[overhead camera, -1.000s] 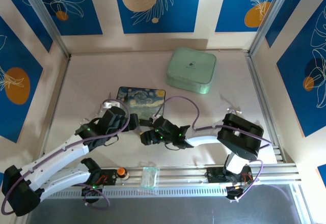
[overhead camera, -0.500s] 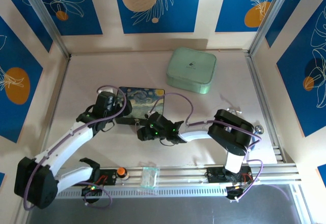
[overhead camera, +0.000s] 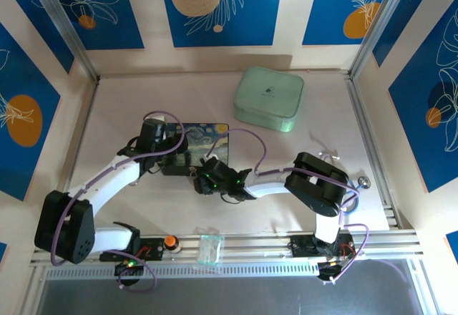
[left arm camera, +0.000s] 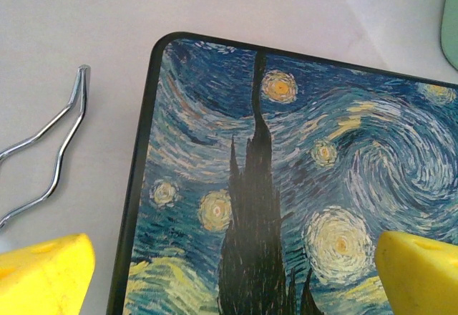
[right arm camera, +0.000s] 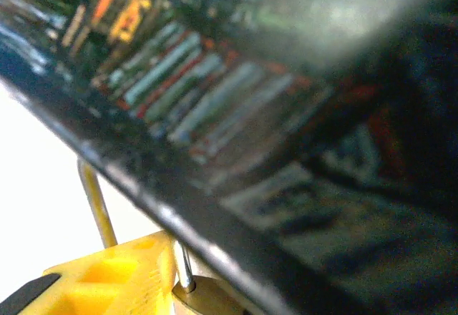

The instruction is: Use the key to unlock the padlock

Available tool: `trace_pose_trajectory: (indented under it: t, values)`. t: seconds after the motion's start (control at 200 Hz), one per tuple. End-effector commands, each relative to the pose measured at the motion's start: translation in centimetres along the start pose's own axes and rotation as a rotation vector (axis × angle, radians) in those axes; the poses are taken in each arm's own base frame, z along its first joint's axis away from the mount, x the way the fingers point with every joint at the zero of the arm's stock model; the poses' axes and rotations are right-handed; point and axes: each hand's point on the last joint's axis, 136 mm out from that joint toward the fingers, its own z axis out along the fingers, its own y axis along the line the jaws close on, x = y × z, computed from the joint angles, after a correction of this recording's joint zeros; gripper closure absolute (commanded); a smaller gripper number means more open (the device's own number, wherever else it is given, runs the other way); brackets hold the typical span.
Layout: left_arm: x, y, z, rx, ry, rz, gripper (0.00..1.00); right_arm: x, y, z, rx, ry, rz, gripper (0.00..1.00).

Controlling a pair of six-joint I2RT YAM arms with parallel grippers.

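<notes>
The padlock's brass body (right arm camera: 209,299) sits at the bottom of the right wrist view, tight against a yellow finger (right arm camera: 107,280). Its thin silver shackle (right arm camera: 96,200) rises beside the dark side wall of the Starry-Night box (right arm camera: 286,157). My right gripper (overhead camera: 203,184) is at that box's near edge and is closing on the padlock. My left gripper (left arm camera: 229,279) hovers open over the box lid (left arm camera: 286,150), its yellow fingertips (left arm camera: 43,275) wide apart with nothing between them. A bent silver wire (left arm camera: 54,147) lies on the table left of the box. The key is hidden.
A mint-green box (overhead camera: 269,98) stands at the back right. On the near rail sit an orange knob (overhead camera: 170,241) and a clear plastic case (overhead camera: 210,248). A small silver ring (overhead camera: 363,182) lies at the right edge. Blue patterned walls enclose the table.
My left arm swung away from me, carrying its gripper over the Starry-Night box. My right gripper slid left and slightly forward up against the box's near edge.
</notes>
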Motion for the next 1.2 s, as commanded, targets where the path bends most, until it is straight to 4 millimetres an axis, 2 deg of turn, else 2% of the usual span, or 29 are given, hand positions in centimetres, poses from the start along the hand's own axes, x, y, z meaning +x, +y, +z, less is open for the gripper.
trace_pose_trajectory:
  t: [0.0,0.19,0.32,0.475,0.545,0.635,0.74,0.845,0.976,1.196]
  values:
    - [-0.2,0.6,0.4,-0.020,-0.014,0.008,0.01,3.9,-2.0,0.9,0.080,0.124,-0.012,0.62]
    - [1.0,0.8,0.7,-0.014,0.005,-0.018,0.01,5.4,-2.8,0.0,0.057,0.134,0.023,0.70]
    - [1.8,1.2,0.9,-0.020,0.018,-0.028,0.02,5.7,-3.1,-0.3,0.048,0.136,0.046,0.76]
    - [3.3,1.7,1.1,-0.032,0.057,-0.059,0.10,6.1,-3.8,-0.3,0.069,0.148,0.087,0.85]
    - [4.1,1.7,1.0,-0.021,0.071,-0.080,0.18,6.4,-4.3,-0.4,0.057,0.154,0.123,0.88]
    - [5.1,1.5,0.6,-0.010,0.088,-0.089,0.23,6.8,-4.7,-0.4,0.021,0.161,0.182,0.91]
    - [6.3,1.9,0.4,-0.010,0.103,-0.121,0.23,6.8,-5.2,-0.5,-0.023,0.152,0.232,0.93]
    - [7.6,1.8,0.1,0.006,0.120,-0.143,0.30,6.8,-5.4,-0.6,-0.045,0.148,0.265,0.94]
    - [9.3,1.1,-0.4,0.033,0.137,-0.168,0.36,6.8,-5.7,-0.9,-0.091,0.142,0.321,0.94]
    - [11.3,-0.1,-2.0,0.068,0.134,-0.189,0.37,7.2,-7.1,-0.9,-0.140,0.141,0.462,0.94]
